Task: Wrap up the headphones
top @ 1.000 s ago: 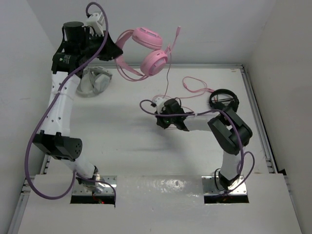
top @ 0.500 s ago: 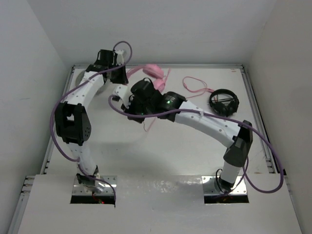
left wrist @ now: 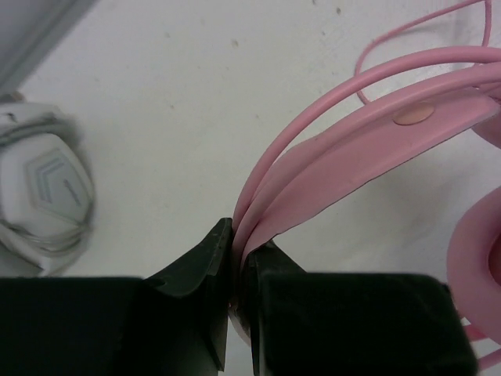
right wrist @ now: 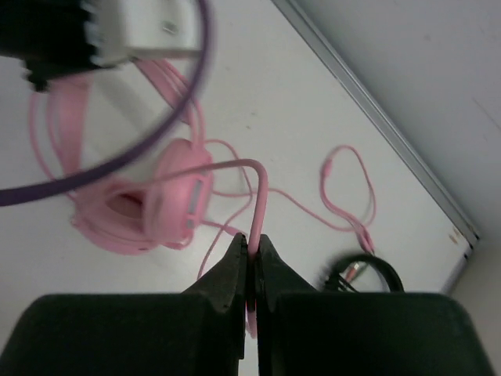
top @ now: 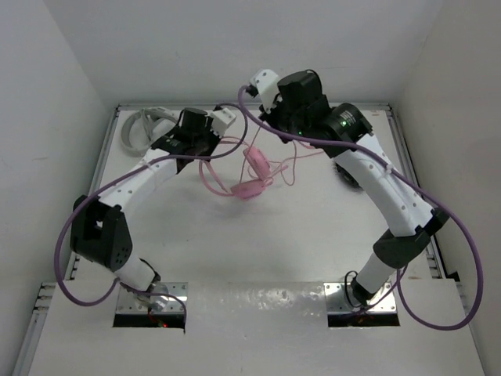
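The pink over-ear headphones [top: 252, 166] with round padded earcups hung at the middle-rear of the flat white table [top: 235, 251], between the 2 arms. Whether the 2 earcups touched the surface could not be told. Their curved pink headband [left wrist: 352, 157] ran up and left into the left gripper [left wrist: 235, 244], whose 2 black fingers were clenched on its edge. The thin pink cable [right wrist: 259, 192] rose from the earcups in an arch to the right gripper [right wrist: 249, 251], which was raised above the far part of the table with its fingers pressed together on the cable. More cable trailed in loose loops on the table to the right of the earcups. A grey-white plastic headset [top: 145, 127] lay in the far-left corner, well apart from the pink one. A smaller round black headset [right wrist: 362, 274] lay near the right rail, mostly hidden under the right arm in the top view.
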Robot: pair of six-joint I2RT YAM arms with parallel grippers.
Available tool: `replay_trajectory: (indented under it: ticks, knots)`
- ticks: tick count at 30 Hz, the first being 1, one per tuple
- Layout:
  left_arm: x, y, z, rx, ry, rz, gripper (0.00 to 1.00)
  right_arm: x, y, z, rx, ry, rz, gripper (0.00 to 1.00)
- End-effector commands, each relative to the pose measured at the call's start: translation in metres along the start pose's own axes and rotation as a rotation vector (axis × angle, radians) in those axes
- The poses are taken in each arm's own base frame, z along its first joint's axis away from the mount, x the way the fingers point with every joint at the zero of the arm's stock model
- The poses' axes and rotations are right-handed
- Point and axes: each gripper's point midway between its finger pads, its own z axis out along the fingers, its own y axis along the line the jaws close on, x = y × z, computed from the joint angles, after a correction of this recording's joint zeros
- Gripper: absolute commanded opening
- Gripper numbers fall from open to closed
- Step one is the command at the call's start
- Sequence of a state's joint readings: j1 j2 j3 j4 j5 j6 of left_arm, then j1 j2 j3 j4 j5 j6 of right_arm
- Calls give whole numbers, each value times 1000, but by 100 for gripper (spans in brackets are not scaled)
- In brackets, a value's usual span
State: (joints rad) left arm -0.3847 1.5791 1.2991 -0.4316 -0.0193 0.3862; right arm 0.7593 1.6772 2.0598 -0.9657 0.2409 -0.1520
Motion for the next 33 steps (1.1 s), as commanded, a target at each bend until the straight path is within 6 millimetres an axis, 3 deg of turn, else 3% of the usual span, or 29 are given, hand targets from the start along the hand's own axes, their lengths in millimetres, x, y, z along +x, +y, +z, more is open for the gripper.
replay_trajectory:
  ticks: [1,7,10,13,15,19,22,27,33]
  knots:
    - [-53,24,-26,-75,-198,58,0,-6,-30,-16,78,-55,17,0]
    - [-37,-31,-33,123,-162,196,0,-8,-73,-22,215,-65,-8,0]
    - [-35,-42,-45,192,-152,220,0,0,-94,-19,266,-55,-19,0]
    - [-41,-48,-65,244,-167,263,0,19,-102,-4,287,-25,-76,0]
    - [-44,-53,-73,279,-171,277,0,18,-105,2,289,-40,-68,0]
    - [-53,-66,-84,338,-193,252,0,3,-89,16,166,-119,-45,0]
    - [-59,-61,-82,298,-200,209,0,-13,-73,14,75,-205,-16,0]
    - [-49,-68,-73,339,-178,245,0,-36,-63,-18,27,-368,-24,0]
    - [-49,-77,-61,365,-149,223,0,-59,-48,-29,-55,-504,-28,0]
